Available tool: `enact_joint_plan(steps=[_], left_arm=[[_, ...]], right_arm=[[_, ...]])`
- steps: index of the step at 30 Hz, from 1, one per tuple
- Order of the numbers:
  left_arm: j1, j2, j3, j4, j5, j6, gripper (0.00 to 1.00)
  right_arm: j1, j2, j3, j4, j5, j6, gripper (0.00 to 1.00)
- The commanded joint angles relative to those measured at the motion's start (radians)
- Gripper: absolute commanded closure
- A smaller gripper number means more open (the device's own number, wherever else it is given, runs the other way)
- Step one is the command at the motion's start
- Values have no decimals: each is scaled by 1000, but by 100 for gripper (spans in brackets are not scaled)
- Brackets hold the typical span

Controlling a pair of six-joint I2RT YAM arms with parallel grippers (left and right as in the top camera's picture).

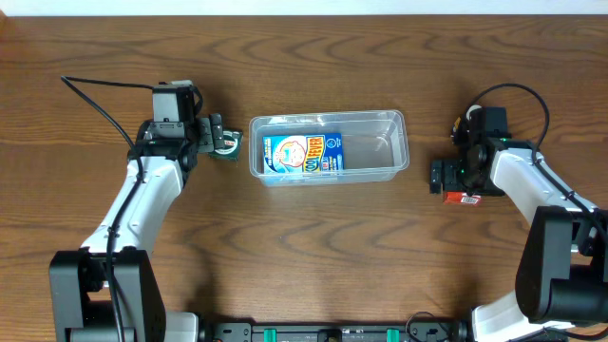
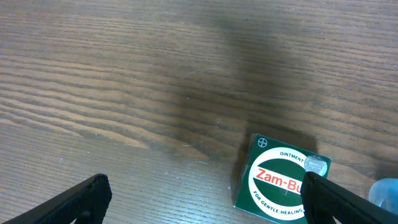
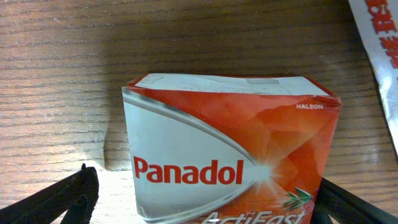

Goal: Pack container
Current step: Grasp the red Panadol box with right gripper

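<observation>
overhead: the clear container (image 1: 399, 144) lies in the middle of the bench (image 1: 313, 256), long side across, with a blue packet (image 1: 302, 155) flat in its left half. the left arm rises from the near-left corner, elbow out, wrist turned toward the container's left end. the left claw (image 1: 220, 141) hangs over a green box (image 1: 229, 152) just beside that end. the right arm bends in from the near right. the right claw (image 1: 443, 178) points toward the container's right end, near but apart, with an orange-red box (image 1: 463, 199) at it

left wrist: the claw's fingers (image 2: 68, 202) stand wide apart above the wood, holding nothing. the green box, printed zam-bu, lies flat by one finger, its corner hidden behind it

right wrist: the fingers (image 3: 68, 199) stand wide apart, and the orange-red panadol box stands between them. whether they touch it i cannot tell
</observation>
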Motion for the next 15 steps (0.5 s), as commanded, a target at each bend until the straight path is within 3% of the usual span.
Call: enact_joint_plan(steps=[1,11,15], left_arm=[[3,5,16,0,-4,-1,2],[3,5,16,0,-4,-1,2],[3,5,16,0,-4,-1,2]], right_arm=[[-14,11,-5,-1,-6,-11,1],[-14,3,10,-17,-7,-11,1],[-14,3,10,-22,-6,-11,10]])
